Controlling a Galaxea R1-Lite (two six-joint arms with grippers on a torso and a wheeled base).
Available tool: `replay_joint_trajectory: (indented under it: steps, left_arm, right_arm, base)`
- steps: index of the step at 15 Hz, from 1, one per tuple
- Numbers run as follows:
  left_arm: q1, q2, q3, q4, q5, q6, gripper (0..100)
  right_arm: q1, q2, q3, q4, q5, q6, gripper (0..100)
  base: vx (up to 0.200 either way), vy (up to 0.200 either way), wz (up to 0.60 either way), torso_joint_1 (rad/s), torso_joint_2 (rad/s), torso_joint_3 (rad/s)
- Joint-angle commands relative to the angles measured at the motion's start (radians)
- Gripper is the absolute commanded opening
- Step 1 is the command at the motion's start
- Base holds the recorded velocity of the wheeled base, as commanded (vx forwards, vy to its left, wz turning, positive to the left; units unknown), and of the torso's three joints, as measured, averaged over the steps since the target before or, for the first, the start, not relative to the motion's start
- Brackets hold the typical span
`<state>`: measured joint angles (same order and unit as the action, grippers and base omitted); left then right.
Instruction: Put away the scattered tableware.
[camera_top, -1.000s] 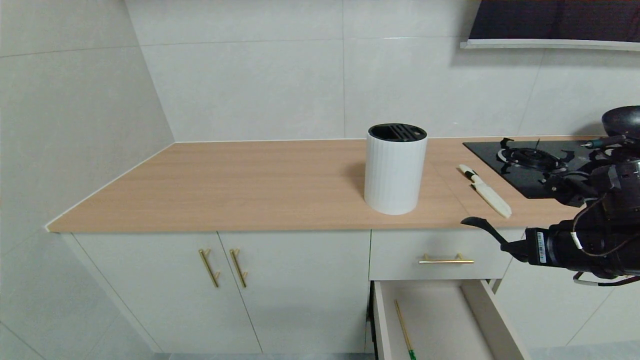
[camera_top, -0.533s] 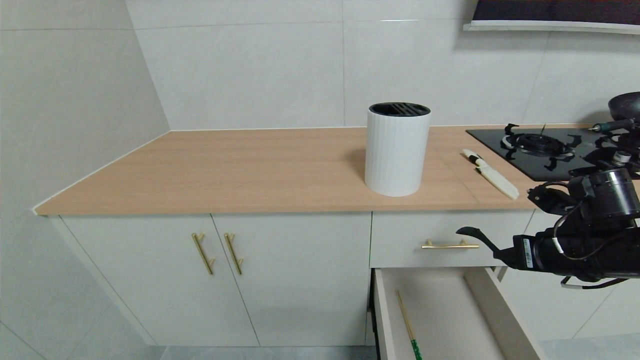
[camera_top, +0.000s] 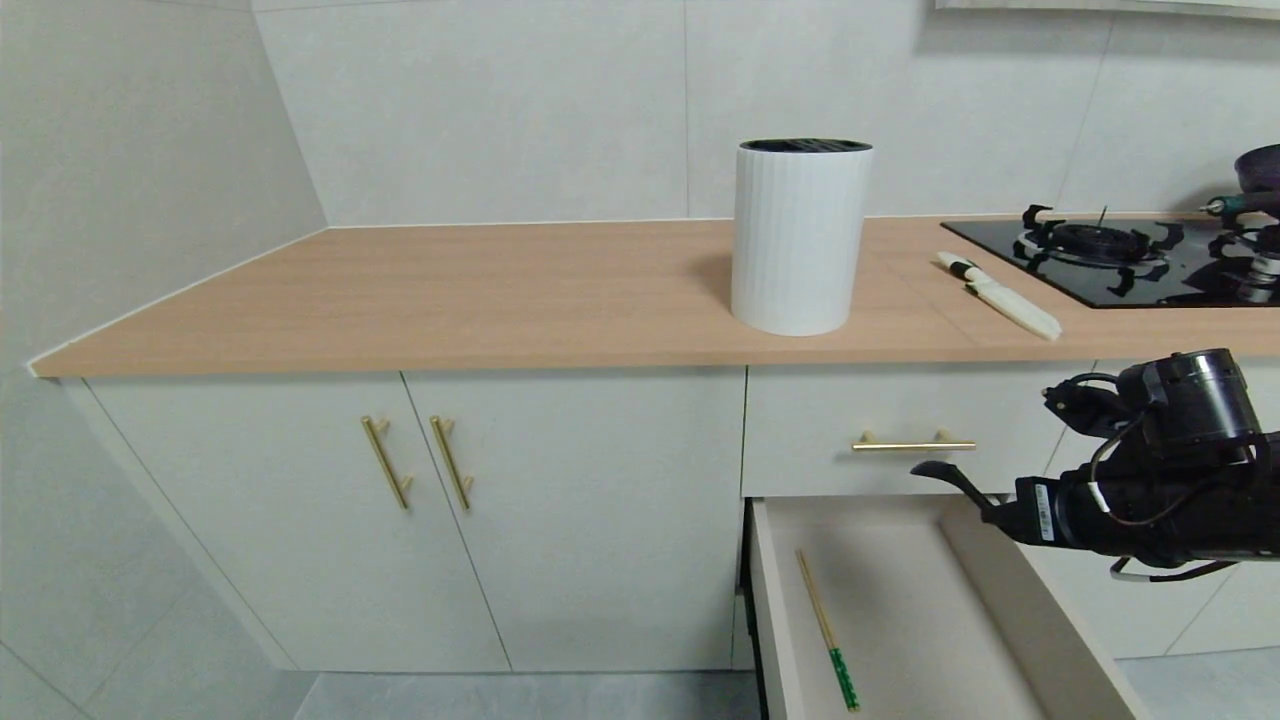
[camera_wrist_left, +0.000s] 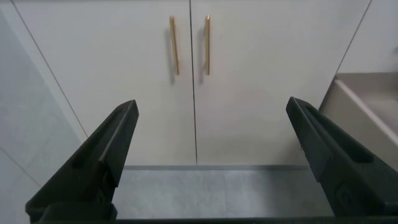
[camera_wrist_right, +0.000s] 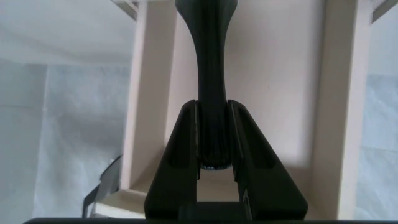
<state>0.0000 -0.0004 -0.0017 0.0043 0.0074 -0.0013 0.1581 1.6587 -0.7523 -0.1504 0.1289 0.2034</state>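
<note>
My right gripper (camera_top: 1008, 498) is shut on the handle of a black utensil (camera_top: 948, 477), held over the right side of the open drawer (camera_top: 766, 590). From the right wrist, the black utensil (camera_wrist_right: 208, 56) runs out from my gripper (camera_wrist_right: 212, 134) above the drawer's pale floor (camera_wrist_right: 273, 93). A pair of green-tipped chopsticks (camera_top: 826, 630) lies in the drawer. On the counter, a cream knife (camera_top: 1000, 297) lies to the right of the white ribbed holder (camera_top: 800, 236). My left gripper (camera_wrist_left: 211, 107) is open, facing the cabinet doors (camera_wrist_left: 193, 81).
A black gas stove (camera_top: 1120, 262) sits at the counter's right end with a dark pan (camera_top: 1262, 166) at the edge. A closed upper drawer with a gold handle (camera_top: 912, 445) lies above the open one. The wooden counter (camera_top: 480, 300) stretches bare to the left.
The head camera has dropped, so the whole picture shifted. Against the counter edge, my right gripper has come down with the black utensil to the level of the open drawer.
</note>
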Motion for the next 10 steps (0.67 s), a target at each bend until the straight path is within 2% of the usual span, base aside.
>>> replay_joint_trajectory:
  steps: [1, 8, 10]
  left_arm:
    - [0.0, 0.0, 0.0, 0.0, 0.0, 0.0, 100]
    - [0.0, 0.0, -0.001, 0.0, 0.0, 0.0, 100]
    - [0.0, 0.0, 0.0, 0.0, 0.0, 0.0, 100]
  right_arm:
    - [0.0, 0.018, 0.005, -0.006, 0.0, -0.001, 0]
    - [0.0, 0.032, 0.016, -0.029, -0.002, -0.013, 0]
    - [0.0, 0.032, 0.016, -0.029, -0.002, -0.018, 0]
  base:
    - [0.0, 0.0, 0.0, -0.159, 0.46, 0.295]
    - [0.0, 0.0, 0.0, -0.11, 0.44, 0.32]
    - [0.0, 0.0, 0.0, -0.034, 0.17, 0.122]
